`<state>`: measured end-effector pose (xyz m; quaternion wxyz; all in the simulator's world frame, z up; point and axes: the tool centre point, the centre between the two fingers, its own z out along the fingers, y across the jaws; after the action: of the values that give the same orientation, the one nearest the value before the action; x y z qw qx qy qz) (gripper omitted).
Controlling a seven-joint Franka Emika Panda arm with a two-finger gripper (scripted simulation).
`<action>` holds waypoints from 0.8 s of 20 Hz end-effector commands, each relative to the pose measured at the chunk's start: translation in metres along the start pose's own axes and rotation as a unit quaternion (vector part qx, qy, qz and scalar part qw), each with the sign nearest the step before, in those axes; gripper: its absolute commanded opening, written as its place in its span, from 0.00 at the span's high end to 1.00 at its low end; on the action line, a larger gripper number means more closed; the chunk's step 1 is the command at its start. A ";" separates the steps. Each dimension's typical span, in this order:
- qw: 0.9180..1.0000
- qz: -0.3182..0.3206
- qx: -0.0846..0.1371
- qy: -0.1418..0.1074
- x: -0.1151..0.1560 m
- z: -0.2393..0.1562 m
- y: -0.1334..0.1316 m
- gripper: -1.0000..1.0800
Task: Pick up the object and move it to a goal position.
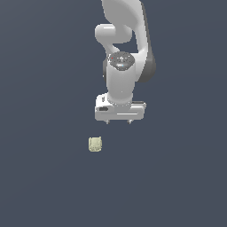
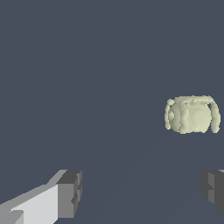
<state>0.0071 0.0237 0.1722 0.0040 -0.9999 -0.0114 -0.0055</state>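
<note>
Right now I see the white arm hanging down through the upper middle of the exterior view, wrist pointing at the dark blue-grey floor. Below it the gripper is spread wide and holds nothing; in the wrist view its two grey fingertips stand well apart with only floor between them. The object, a small pale yellowish-green lump, lies at about seven o'clock from the gripper, near but clear of it. Its surface looks bumpy, though the render is too coarse to say more.
</note>
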 end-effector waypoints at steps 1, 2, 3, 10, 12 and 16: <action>1.000 0.000 0.000 0.000 0.000 0.000 0.000 0.04; 1.000 -0.001 0.000 0.000 0.000 -0.001 -0.001 0.04; 1.000 -0.003 0.000 0.002 0.001 -0.002 -0.002 0.04; 0.999 -0.036 -0.001 0.019 0.010 -0.023 -0.021 0.04; 0.999 -0.035 -0.001 0.018 0.009 -0.022 -0.020 0.04; 0.999 -0.034 -0.001 0.018 0.010 -0.021 -0.019 0.04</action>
<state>0.0157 0.0439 0.1946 0.0032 -0.9987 -0.0458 -0.0238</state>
